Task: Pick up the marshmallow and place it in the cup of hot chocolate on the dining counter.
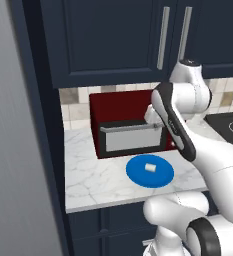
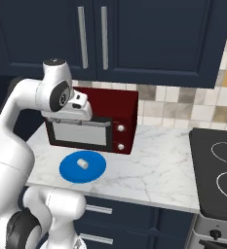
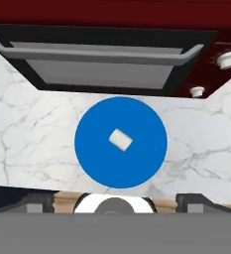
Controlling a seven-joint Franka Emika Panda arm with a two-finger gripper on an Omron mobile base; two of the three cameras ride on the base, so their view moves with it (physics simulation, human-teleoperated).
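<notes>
Marshmallow [image 3: 120, 140] lies near the middle of a round blue plate [image 3: 92, 158], a small white lump turned at a slant in the hand view. In the left base view the same marshmallow [image 1: 150, 167] shows as a pale block on the plate [image 1: 138, 175], and in the right base view it [image 2: 83, 164] sits slightly left of the plate's [image 2: 93, 172] centre.

The plate rests flat on a white marble worktop [image 1: 95, 175] with grey veins, close to its front edge. Just behind the plate stands a red microwave [image 2: 127, 109] with a grey glass door, a long handle across its top and two white knobs [image 3: 227, 59] on its right side. The plate and the microwave are near each other but apart. Dark navy cabinets [image 1: 108, 35] with long metal handles hang above, and a tiled wall [image 2: 193, 104] runs behind the worktop. A black stovetop [image 2: 217, 170] with white ring marks lies to the right of the marble.

The white arm bends over the worktop, and its hand hangs well above the plate, looking straight down on it. The gripper [image 3: 114, 204] shows its two dark finger tips [image 3: 35, 204] far out at the bottom corners of the hand view, spread wide apart, with nothing between them. The marshmallow is untouched, clear of both tips.
</notes>
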